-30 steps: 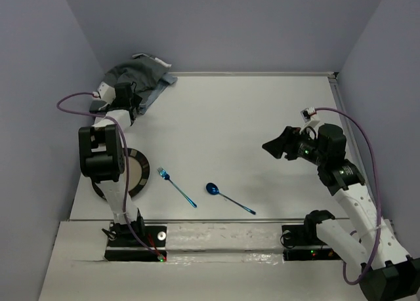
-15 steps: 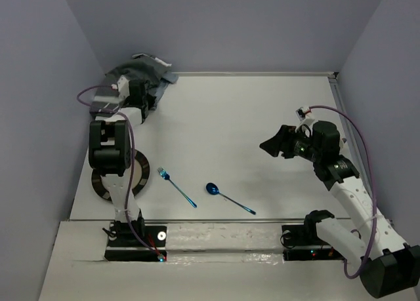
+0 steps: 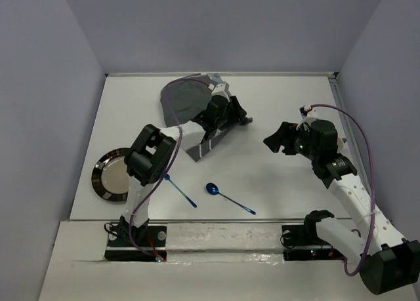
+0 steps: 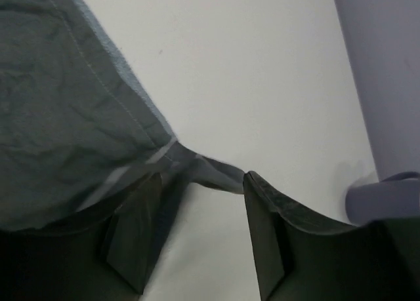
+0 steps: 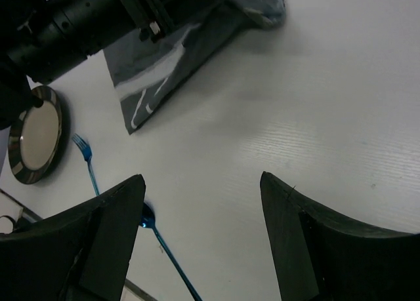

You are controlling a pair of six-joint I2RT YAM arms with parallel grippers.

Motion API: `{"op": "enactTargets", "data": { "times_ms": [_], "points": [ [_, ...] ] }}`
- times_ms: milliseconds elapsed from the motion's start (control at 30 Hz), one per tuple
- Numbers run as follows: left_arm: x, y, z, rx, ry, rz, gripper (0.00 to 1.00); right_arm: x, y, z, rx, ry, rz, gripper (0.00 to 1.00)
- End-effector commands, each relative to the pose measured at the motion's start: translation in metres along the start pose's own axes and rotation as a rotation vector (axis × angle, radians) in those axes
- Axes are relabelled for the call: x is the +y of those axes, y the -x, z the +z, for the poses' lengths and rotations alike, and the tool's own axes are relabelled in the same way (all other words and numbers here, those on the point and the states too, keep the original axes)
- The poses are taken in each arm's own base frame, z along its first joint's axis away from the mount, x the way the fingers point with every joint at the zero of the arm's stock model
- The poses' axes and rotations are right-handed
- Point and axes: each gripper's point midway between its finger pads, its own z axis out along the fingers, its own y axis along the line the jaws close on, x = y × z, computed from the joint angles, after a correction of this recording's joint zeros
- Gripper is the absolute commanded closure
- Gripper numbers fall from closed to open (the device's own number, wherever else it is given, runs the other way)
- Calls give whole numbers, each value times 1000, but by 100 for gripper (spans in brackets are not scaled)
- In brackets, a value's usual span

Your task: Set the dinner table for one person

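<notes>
Counter (image 3: 282, 98), white and spanning the overhead view under both arms, bears a grey mat (image 3: 180, 101) at twelve o'clock, its corner lying loose between the half-parted jaws of the left arm (image 3: 157, 153), while jaws of the right arm (image 3: 321, 143), at three o'clock, gape wide and empty.

Robot lab cell — bare lavender walls (image 3: 230, 25) boxing in plain white tabletop (image 3: 282, 98).

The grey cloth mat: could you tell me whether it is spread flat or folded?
Partly folded, not flat: the mat lies rumpled, a striped part doubled over beside the left claw; the left wrist view shows creases.
</notes>
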Motion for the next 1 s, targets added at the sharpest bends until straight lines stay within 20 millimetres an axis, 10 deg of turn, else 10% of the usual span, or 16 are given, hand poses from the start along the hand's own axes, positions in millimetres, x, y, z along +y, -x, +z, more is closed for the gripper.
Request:
{"op": "enactTargets", "data": {
  "times_ms": [0,267,567,967],
  "points": [
    [0,0,3,-14,-5,72,29,-10,26,1,-100,-83,-26,23],
    [-28,53,-57,-131,-12,151,30,-27,19,27,-106,-127,80,30],
    [-59,-65,-40,168,-71,726,47,-32,60,-42,-353,-268,63,44],
    [-61,-103,6,290,-84,1056,42,-20,61,-96,-406,-275,25,43]
  ]
}}
